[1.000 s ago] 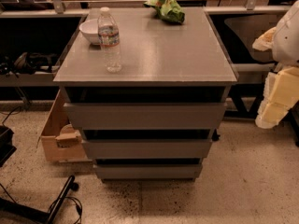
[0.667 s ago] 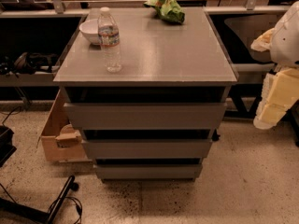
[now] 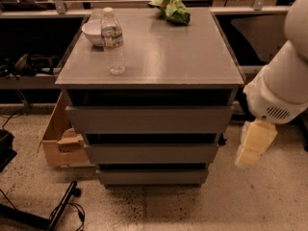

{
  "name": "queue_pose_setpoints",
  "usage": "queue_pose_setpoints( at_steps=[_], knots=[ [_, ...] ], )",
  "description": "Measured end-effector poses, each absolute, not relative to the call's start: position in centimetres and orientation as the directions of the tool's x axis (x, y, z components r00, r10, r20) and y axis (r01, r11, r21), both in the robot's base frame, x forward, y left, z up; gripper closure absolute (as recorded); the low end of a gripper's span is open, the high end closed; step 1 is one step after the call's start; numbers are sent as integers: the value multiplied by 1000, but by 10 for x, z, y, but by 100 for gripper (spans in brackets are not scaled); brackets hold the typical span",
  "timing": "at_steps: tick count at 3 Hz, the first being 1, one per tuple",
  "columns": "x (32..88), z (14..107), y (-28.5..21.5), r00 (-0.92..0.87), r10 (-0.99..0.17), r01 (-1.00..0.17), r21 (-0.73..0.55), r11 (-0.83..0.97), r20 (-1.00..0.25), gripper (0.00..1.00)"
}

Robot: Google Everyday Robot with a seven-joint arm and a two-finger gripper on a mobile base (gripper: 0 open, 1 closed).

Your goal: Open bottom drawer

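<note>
Hanging off the table's right edge, our gripper sits level with the middle drawer front, apart from it; we cannot tell whether its jaws are apart or together. Left and lower, the bottom drawer shows its slim grey front just above the floor, a dark gap along its upper edge. Bare speckled floor lies before it and beneath our gripper. A cardboard box crowds the table's left side.

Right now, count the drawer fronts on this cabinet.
3, stacked: top drawer, middle drawer, bottom drawer lowest. None look hidden. The gripper hangs right of them.
</note>
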State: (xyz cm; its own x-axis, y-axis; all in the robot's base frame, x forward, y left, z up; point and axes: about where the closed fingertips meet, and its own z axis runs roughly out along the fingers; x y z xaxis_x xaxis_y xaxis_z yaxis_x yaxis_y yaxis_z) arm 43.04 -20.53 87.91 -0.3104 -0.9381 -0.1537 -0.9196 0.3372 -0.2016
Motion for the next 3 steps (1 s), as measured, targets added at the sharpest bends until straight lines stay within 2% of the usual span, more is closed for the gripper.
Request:
queue_pose_setpoints(
  at_steps=[1, 2, 3],
  knots=[
    [429, 794, -201, -362, -929, -914, -169, 369, -74, 0],
    [426, 665, -195, -377, -926, -920, -125, 371, 31, 0],
    [427, 607, -194, -388, -920, -919, -97, 382, 54, 0]
  ],
)
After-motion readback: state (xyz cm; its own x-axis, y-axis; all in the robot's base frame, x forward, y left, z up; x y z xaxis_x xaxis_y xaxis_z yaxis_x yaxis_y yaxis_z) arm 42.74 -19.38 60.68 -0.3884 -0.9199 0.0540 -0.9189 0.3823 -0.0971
